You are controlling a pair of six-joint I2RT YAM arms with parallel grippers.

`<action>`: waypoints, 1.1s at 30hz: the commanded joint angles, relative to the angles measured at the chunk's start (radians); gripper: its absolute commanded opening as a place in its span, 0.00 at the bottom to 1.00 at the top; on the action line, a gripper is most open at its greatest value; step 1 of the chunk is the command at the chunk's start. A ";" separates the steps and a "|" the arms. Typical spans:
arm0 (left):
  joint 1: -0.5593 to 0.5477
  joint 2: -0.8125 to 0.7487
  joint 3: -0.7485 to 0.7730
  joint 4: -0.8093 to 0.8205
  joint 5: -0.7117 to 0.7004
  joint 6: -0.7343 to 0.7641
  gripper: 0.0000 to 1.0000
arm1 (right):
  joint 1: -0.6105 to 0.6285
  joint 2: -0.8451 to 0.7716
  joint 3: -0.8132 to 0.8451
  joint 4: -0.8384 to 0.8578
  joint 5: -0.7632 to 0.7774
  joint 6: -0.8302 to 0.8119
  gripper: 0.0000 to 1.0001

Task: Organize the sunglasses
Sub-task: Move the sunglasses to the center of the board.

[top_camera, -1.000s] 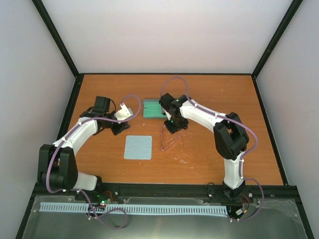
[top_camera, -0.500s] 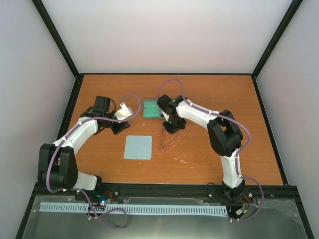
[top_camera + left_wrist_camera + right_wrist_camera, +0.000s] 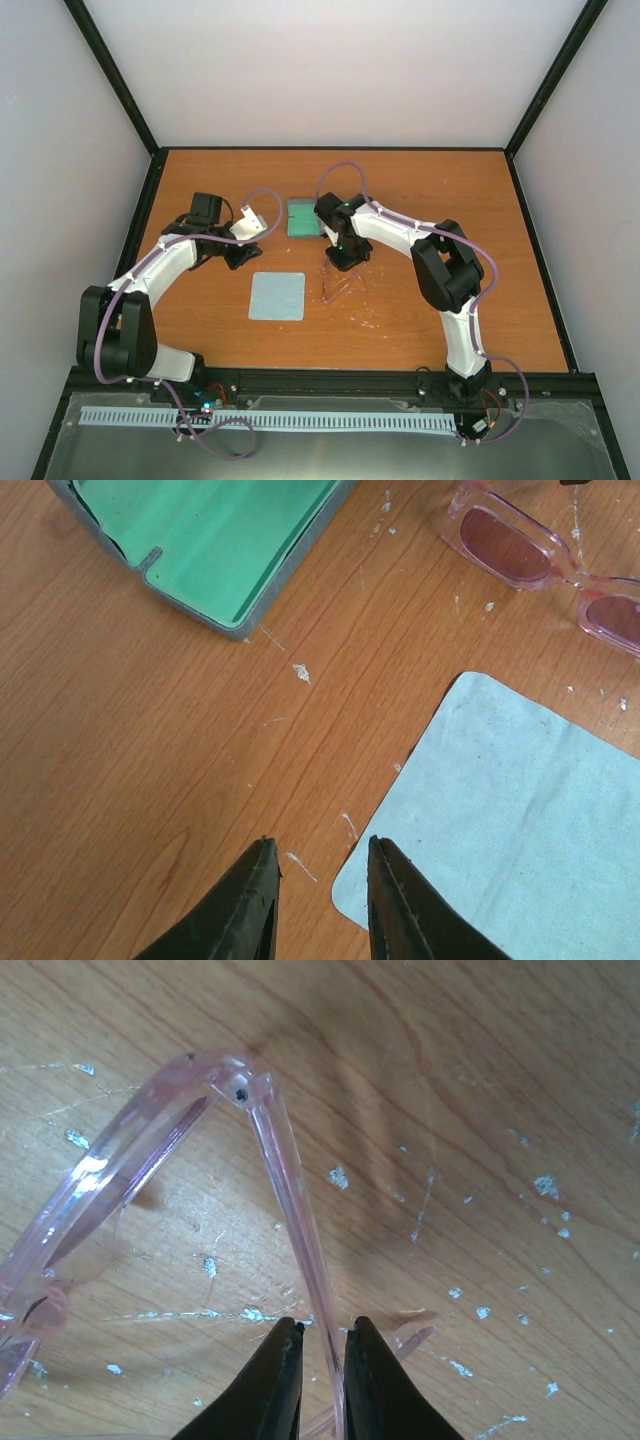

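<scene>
The sunglasses have a thin translucent pink frame and lie on the wooden table right of the cloth. They also show in the left wrist view. In the right wrist view one slim arm of the sunglasses runs down between my right gripper's fingers. My right gripper is low on the table, its jaws drawn in narrow on that arm. My left gripper is open and empty, hovering at the cloth's far left corner.
An open blue-grey case with a green lining lies behind the sunglasses. A pale blue square cloth lies flat left of them. White flecks mark the tabletop. Black frame posts and walls border the table.
My right gripper has shifted slightly left and down over the sunglasses. The left arm has not moved.
</scene>
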 commanded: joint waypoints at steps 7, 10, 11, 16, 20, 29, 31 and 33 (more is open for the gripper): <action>0.006 0.021 0.032 0.023 0.031 -0.010 0.27 | -0.004 -0.009 -0.040 0.009 0.045 0.021 0.03; 0.006 0.025 0.034 0.023 0.035 -0.009 0.27 | -0.028 -0.043 -0.078 0.014 0.060 0.039 0.03; 0.006 0.026 0.036 0.023 0.037 -0.008 0.27 | -0.041 -0.058 -0.094 0.016 0.066 0.045 0.03; 0.006 0.043 0.050 0.021 0.048 -0.010 0.28 | -0.122 -0.144 -0.179 0.028 0.102 0.069 0.03; 0.006 0.055 0.062 0.020 0.050 -0.011 0.28 | -0.193 -0.213 -0.233 0.030 0.143 0.079 0.03; 0.006 0.077 0.082 0.012 0.055 -0.006 0.28 | -0.345 -0.260 -0.331 0.077 0.142 0.055 0.03; 0.006 0.078 0.082 0.008 0.055 -0.004 0.28 | -0.380 -0.258 -0.358 0.103 0.133 0.052 0.03; 0.005 0.080 0.080 0.000 0.058 0.002 0.28 | -0.407 -0.257 -0.375 0.129 0.124 0.048 0.03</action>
